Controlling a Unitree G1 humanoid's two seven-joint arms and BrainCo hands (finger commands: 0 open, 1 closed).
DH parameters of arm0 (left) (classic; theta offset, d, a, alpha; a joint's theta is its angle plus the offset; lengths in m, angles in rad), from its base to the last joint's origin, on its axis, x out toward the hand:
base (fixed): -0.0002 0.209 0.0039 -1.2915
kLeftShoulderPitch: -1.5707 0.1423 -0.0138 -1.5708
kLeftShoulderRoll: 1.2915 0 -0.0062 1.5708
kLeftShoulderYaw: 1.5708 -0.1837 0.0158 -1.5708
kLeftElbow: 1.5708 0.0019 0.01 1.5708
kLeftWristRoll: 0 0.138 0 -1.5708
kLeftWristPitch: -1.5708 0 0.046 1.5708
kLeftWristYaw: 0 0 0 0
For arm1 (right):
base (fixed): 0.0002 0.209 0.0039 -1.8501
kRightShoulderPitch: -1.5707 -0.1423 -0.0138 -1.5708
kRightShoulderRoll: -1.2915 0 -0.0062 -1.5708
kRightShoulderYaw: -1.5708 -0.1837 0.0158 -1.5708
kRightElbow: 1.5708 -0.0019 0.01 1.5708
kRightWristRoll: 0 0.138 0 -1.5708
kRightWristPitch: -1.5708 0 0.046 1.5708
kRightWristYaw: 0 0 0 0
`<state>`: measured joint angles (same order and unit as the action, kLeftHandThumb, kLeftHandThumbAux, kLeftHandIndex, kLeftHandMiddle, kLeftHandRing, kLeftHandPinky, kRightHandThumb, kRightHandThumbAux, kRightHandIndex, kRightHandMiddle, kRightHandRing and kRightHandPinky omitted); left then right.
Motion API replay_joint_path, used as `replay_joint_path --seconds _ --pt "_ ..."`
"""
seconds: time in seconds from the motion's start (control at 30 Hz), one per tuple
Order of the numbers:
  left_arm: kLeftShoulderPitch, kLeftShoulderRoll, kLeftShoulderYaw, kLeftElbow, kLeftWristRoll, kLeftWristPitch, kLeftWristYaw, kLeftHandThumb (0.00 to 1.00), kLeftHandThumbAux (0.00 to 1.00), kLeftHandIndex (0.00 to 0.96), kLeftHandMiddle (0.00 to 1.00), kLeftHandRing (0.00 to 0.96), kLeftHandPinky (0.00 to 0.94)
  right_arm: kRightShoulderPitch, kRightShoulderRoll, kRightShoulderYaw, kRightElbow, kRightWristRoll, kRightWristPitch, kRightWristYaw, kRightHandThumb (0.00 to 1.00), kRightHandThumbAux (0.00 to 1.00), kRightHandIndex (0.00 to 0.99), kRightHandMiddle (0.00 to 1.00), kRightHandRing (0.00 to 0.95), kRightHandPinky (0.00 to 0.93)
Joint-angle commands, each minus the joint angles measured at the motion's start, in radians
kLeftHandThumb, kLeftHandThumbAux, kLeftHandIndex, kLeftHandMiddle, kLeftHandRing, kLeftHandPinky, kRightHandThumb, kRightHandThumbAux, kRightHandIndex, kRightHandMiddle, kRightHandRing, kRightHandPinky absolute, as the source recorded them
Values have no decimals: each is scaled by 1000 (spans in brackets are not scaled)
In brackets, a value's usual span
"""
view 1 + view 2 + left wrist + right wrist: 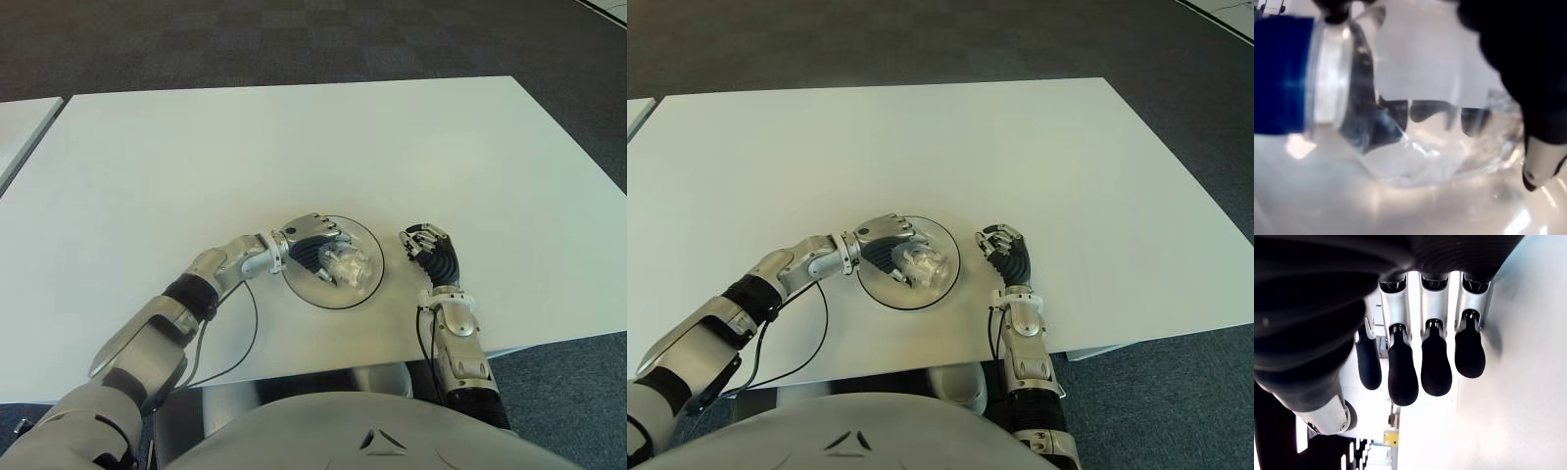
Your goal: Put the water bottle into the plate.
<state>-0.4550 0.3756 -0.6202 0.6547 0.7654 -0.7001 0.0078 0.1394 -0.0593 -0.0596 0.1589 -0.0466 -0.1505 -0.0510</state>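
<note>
Currently the clear crinkled plastic water bottle with a blue cap (348,264) lies on its side inside the round transparent glass plate (369,238), which sits near the front edge of the white rectangular table (294,147). Left hand (315,247) comes in from 9 o'clock of the plate and is over its 9–10 o'clock rim, dark fingers (1508,44) curled over the bottle body. Left wrist view shows the bottle wall right against the fingers with the plate floor just beneath, so I'd call it a wrap grasp, bottle at or almost at the plate surface; can't tell if it's fully resting.

Right hand (431,253) shows just beside the plate at 3 o'clock, idle, fingers (1436,363) bent inward side by side, holding nothing.

Risks, as judgement:
- Bottle is round and on its side: on release it can roll toward the rim, likely 3 or 6 o'clock, and a shallow plate may not stop it.
- Thin crushed plastic springs back when the squeeze relaxes, which can kick the bottle sideways.
- Fingers hooked under the body could drag it out on retreat toward 9 o'clock.
- Plate is light and near the table's front edge; a wrist bump on the rim could slide it off.

Open slowly, lift straight up before pulling back.
</note>
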Motion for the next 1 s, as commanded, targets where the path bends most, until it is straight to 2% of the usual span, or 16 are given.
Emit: replay_joint_path --seconds 0.03,0.37,0.4,0.5,0.53,0.6,0.8,1.0 --pt "27 18 -39 40 45 1 -5 949 646 395 536 533 671 18 6 1 34 3 33 3 705 730 438 704 688 687" --pt "2 40 -60 34 67 -39 18 940 651 371 524 532 549 13 5 3 39 -6 43 -6 706 730 438 701 688 677" --pt "-3 41 -64 36 72 -45 21 939 639 327 509 521 531 13 5 3 38 -6 44 -7 706 730 438 701 688 674" --pt "-16 43 -77 46 92 -62 32 753 545 247 409 438 451 14 4 4 37 -7 41 -6 706 730 437 703 690 675" --pt "-26 44 -85 53 104 -71 38 723 541 227 376 406 420 13 4 5 38 -8 37 -6 705 730 437 703 690 676" --pt "-40 44 -99 63 123 -83 49 612 550 157 260 283 301 11 5 6 40 -8 31 -6 705 730 437 705 689 677" --pt "-55 46 -118 68 143 -84 58 472 587 61 112 121 143 12 4 6 40 -5 26 -2 705 730 437 704 687 673" --pt "-57 59 -129 33 160 -68 53 365 609 8 22 25 44 9 5 7 45 0 16 3 705 731 437 705 689 678"
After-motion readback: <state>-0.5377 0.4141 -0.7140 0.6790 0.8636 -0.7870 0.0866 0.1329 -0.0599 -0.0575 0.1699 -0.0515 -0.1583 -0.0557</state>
